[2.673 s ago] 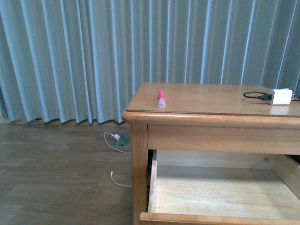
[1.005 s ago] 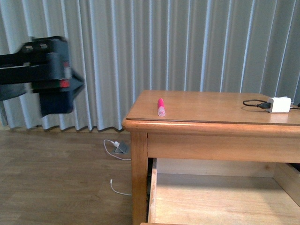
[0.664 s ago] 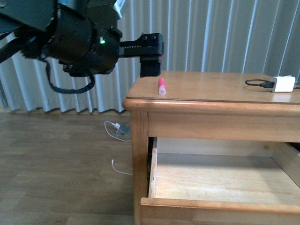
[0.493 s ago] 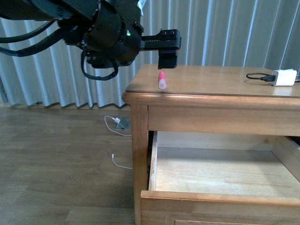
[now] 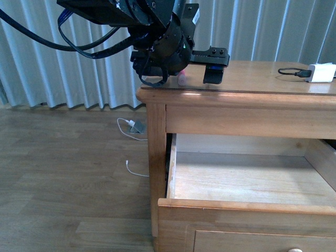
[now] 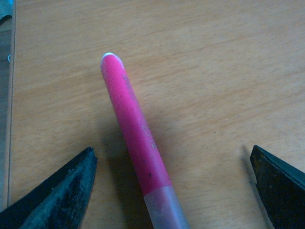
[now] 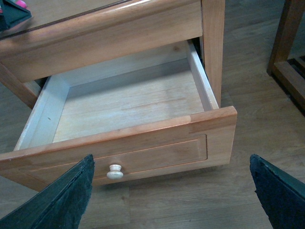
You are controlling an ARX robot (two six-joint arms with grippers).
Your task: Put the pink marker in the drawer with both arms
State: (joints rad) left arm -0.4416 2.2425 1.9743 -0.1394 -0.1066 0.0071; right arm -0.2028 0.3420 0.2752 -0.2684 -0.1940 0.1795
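**Left Pincer Straddling the Marker, Drawer Standing Open**

Nearest, in the lower right of the front view, the drawer point(image 5: 247, 181) is standing pulled out, its pale floor showing bare. The right gripper point(image 7: 170, 160) is hanging out in front of it with fingers spread wide, gripping and touching nothing.

Further back, in the upper middle of the front view, the left gripper point(image 6: 171, 151) is hovering over the dresser top point(image 5: 252, 79). The pink marker point(image 6: 138, 138) is lying flat on the wood between its two fingers. Its long axis is running roughly crosswise to the line along which the fingers would close, slightly slanted, with the pale cap end toward the wrist camera. The fingers are spread well apart; neither is touching the barrel, which is sitting somewhat closer to one of them.

The left arm is therefore far nearer the marker. A plain closing looks likely to catch the barrel across its width.

Farthest back, a white charger point(image 5: 321, 72) is resting at the upper right, before the curtain point(image 5: 79, 52).
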